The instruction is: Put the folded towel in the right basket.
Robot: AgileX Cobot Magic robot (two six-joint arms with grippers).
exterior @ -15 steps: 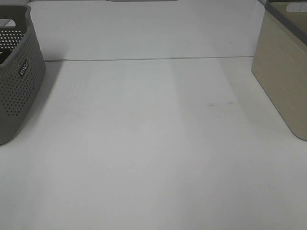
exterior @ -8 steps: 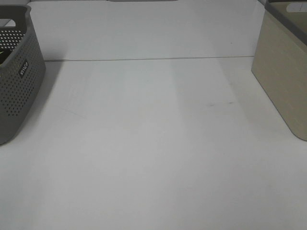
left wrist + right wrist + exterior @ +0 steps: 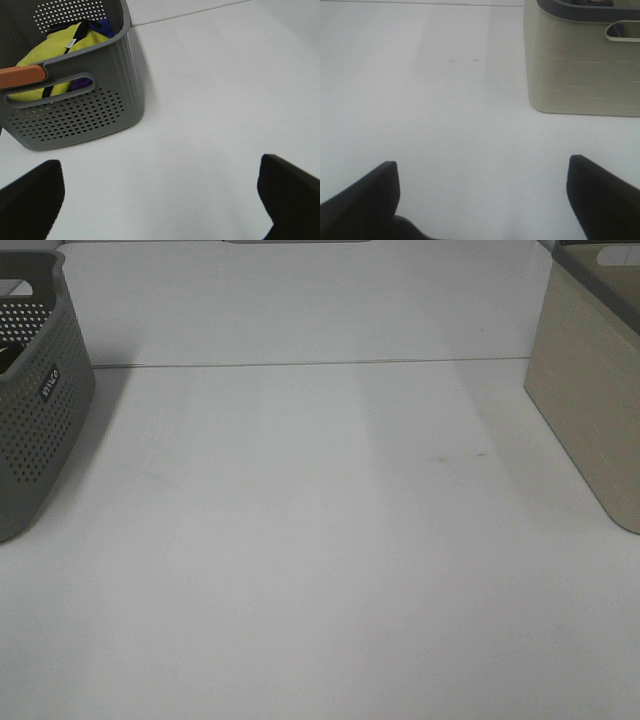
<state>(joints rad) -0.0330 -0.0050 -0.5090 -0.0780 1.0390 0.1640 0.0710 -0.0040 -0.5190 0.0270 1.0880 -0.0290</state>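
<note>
A yellow-green towel-like cloth (image 3: pixel 47 56) with a white label lies inside the grey perforated left basket (image 3: pixel 75 117), next to a blue-purple cloth (image 3: pixel 104 25). This basket stands at the left edge of the exterior high view (image 3: pixel 40 390). The beige right basket (image 3: pixel 595 390) with a dark grey rim stands at the right edge, and it also shows in the right wrist view (image 3: pixel 580 65). My left gripper (image 3: pixel 160 200) is open and empty over the table beside the grey basket. My right gripper (image 3: pixel 482 200) is open and empty, short of the beige basket. Neither gripper shows in the exterior high view.
The white table (image 3: pixel 320 540) lies between the two baskets, with a seam line (image 3: pixel 300 364) across its far part. An orange strip (image 3: pixel 20 76) sits on the grey basket's rim above its handle slot. The beige basket's inside is mostly hidden.
</note>
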